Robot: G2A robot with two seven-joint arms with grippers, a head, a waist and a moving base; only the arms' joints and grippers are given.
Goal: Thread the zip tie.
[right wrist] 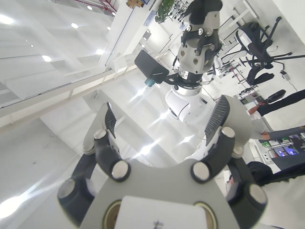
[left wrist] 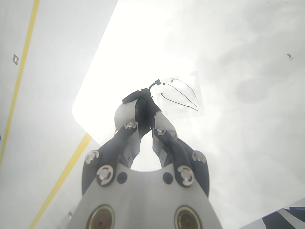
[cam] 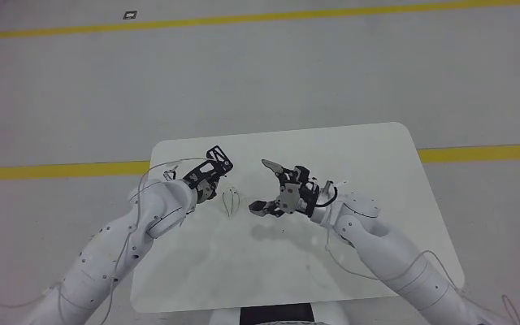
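Near bag of ties: left pincer tight on zip tie, right pincer agape

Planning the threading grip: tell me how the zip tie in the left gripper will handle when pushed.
Probably bendy yet springy: the zip tie curves where it leaves the shut left gripper. Likely very light, being a thin strand. It may slip or flick aside if nudged.
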